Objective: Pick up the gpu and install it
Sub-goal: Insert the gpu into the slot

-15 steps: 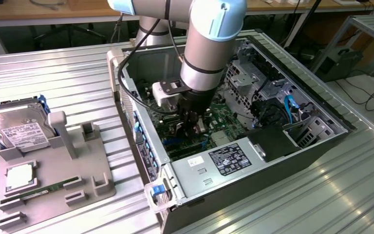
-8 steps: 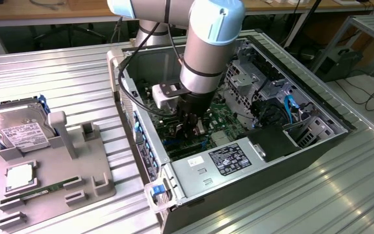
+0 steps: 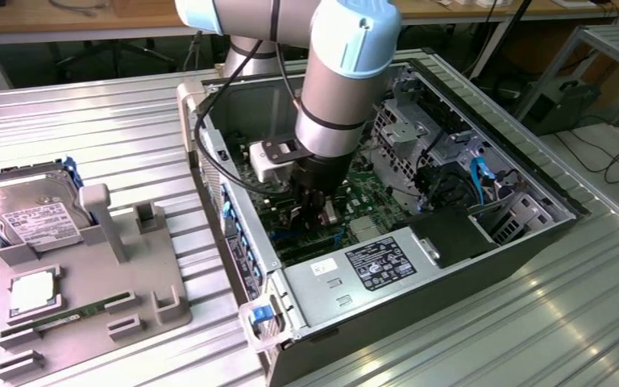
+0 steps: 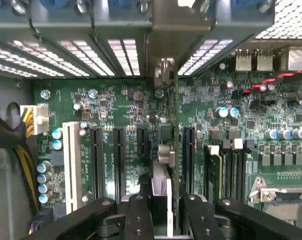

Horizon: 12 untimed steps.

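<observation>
Standing edge-on between the pincer point(image 4: 161, 210) fingers, gpu point(image 4: 176, 150) over motherboard point(image 4: 271, 130).

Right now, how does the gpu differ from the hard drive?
The gpu is a thin card, held on edge by the gripper inside the computer case; the hard drive is a boxy silver block with a white label, propped in the grey holder outside it.

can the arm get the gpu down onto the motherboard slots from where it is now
Probably yes: the tool holds the gpu edge-on above the motherboard, inside the open case; nothing visible lies between card and slots.
</observation>
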Each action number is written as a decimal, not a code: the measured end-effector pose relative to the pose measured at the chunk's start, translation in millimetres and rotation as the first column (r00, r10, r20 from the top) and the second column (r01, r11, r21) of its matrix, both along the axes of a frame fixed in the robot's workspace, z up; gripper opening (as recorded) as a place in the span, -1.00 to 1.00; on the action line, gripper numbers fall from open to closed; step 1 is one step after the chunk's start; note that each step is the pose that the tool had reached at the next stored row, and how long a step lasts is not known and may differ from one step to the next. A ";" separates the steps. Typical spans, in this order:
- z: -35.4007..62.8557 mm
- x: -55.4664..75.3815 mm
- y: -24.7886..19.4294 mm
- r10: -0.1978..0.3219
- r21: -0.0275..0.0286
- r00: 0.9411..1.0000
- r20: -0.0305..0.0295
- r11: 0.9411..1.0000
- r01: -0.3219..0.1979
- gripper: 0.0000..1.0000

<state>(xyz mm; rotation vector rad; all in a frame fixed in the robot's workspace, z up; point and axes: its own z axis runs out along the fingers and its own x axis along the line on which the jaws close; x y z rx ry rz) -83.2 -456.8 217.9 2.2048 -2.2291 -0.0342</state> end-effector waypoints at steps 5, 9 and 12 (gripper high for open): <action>-0.9 -0.1 0.2 0.000 0.001 1.000 0.000 1.000 0.000 -0.44; -0.9 -0.1 0.1 0.000 0.001 1.000 0.000 1.000 0.000 -0.44; -1.4 -0.1 0.4 0.000 0.003 1.000 0.001 1.000 0.000 -0.42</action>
